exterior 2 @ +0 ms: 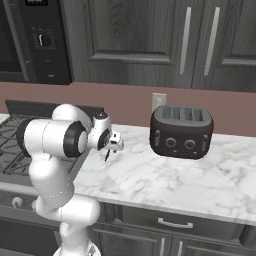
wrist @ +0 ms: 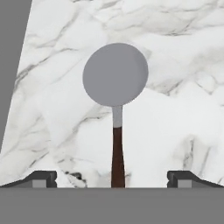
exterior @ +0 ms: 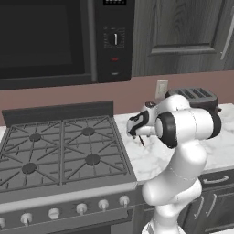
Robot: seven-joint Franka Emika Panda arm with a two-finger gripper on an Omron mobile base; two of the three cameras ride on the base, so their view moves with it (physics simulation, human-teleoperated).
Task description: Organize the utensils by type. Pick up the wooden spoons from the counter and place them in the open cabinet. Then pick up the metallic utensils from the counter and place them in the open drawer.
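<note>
One of the metallic utensils [wrist: 115, 87] lies on the white marble counter [wrist: 175, 109]. It has a round silver head and a dark reddish-brown handle that runs toward me. My gripper [wrist: 113, 179] hangs open just above it, one fingertip on each side of the handle's end and nothing between them. From the base views the gripper [exterior: 137, 133] [exterior 2: 113, 146] points down at the counter [exterior: 151, 157] [exterior 2: 165, 175], just right of the stove. The wooden spoons, the open cabinet and the open drawer are out of view.
A black gas stove [exterior: 59, 146] borders the counter on the left, under a microwave [exterior: 45, 41]. A dark toaster [exterior 2: 181, 131] stands at the back of the counter, right of the gripper. Closed dark cabinet doors [exterior 2: 140, 40] hang above, and closed drawers [exterior 2: 175, 220] sit below.
</note>
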